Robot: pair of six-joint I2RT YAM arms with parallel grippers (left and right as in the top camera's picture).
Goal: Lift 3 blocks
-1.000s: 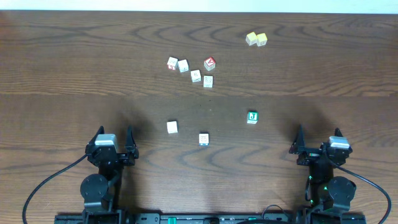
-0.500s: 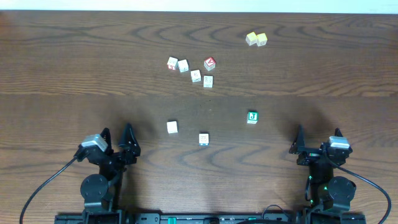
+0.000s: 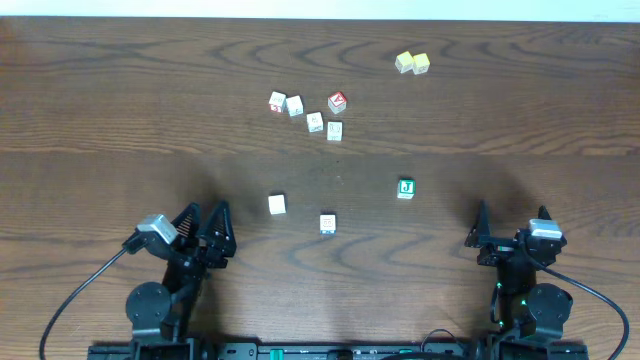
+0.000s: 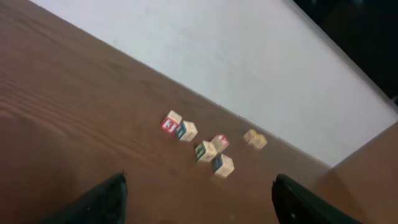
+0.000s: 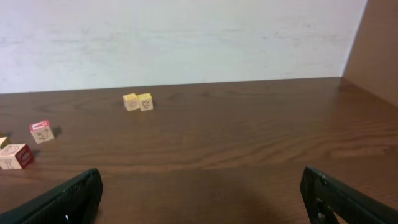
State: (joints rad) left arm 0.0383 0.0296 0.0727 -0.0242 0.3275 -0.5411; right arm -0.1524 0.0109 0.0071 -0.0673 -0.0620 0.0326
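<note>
Looking down on the dark wooden table (image 3: 100, 120), we are seeing the left gripper (image 3: 203, 212) sitting at the near left, turned a little toward the middle, its jaws standing wide apart and gripping nothing. Just to its right and slightly farther out, the white block (image 3: 277, 204) is resting flat on the wood, well clear of the fingers. Next along, the blue-marked block (image 3: 327, 223) is lying a touch nearer the robot, apart from its white neighbour. Moving on right, the green block (image 3: 405, 187) is showing a white J on top and sitting alone, a bit farther out than the other two. All three are down on the table, none of them lifted, none of them touched. Behind them, a loose group of lettered blocks (image 3: 315, 115) is spreading across the middle of the far half, and the left wrist view is picking up that same group (image 4: 204, 149) between the spread fingers of the left gripper (image 4: 199, 179). Farther back and to the right, a pair of yellow blocks (image 3: 412, 63) is sitting side by side, touching; the right wrist view is catching them (image 5: 137, 101) near the pale wall (image 5: 186, 37). Finishing at the near right, the right gripper (image 3: 512, 215) is facing straight out, jaws fully released and empty, both dark fingers framing bare wood in its own camera (image 5: 200, 180).
</note>
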